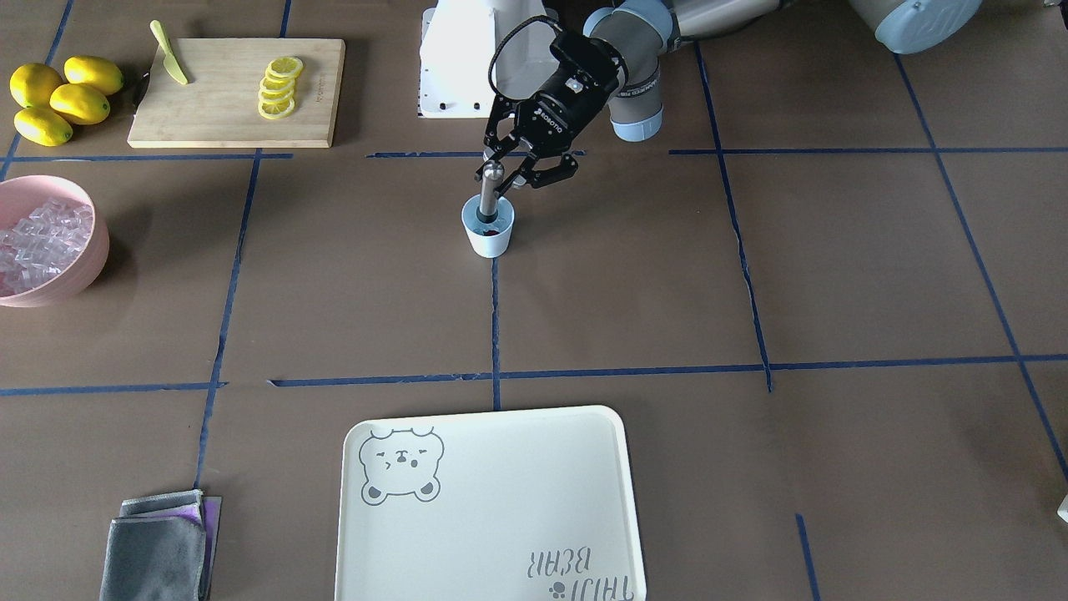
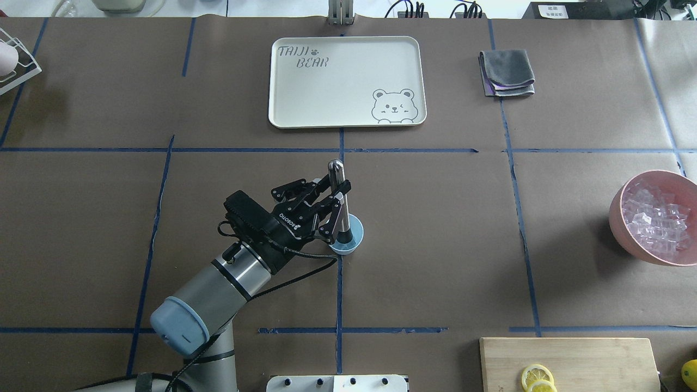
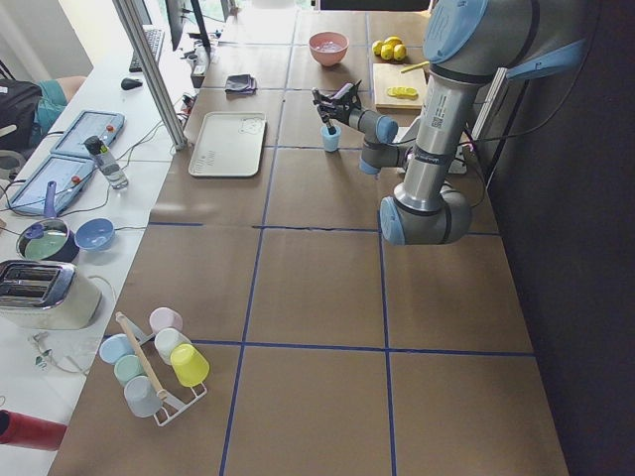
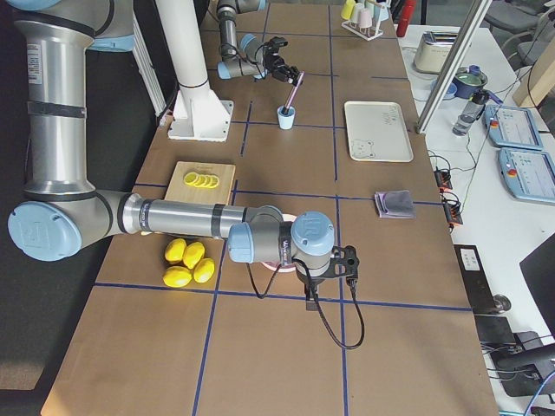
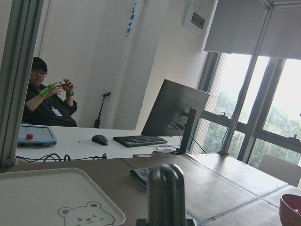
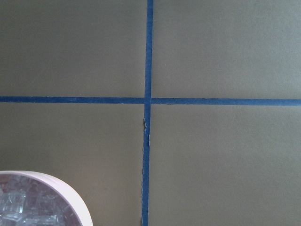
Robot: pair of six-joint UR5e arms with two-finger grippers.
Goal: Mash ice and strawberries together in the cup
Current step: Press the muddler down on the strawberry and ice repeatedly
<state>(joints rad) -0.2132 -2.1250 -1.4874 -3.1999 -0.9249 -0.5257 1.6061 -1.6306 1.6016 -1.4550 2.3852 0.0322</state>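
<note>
The white cup [image 1: 488, 239], pale blue inside [image 2: 355, 241], stands mid-table. My left gripper [image 1: 503, 174] is shut on a steel muddler [image 1: 486, 196] that stands a little tilted with its lower end in the cup; it also shows from overhead [image 2: 341, 197]. The muddler's rounded top fills the lower left wrist view [image 5: 165, 193]. Something dark lies in the cup around the muddler's foot; I cannot make out a strawberry or ice there. Clear ice cubes [image 1: 42, 238] fill the pink bowl [image 2: 621, 228]. My right gripper [image 4: 336, 260] hovers by that bowl; it is open.
A cutting board [image 1: 225, 100] with lemon slices [image 1: 279, 88] and a green knife [image 1: 169, 54] lies beside several whole lemons [image 1: 62, 98]. A cream bear tray [image 1: 501, 534] and folded grey cloths [image 1: 158, 547] lie on the operators' side. The bowl's rim shows in the right wrist view [image 6: 70, 195].
</note>
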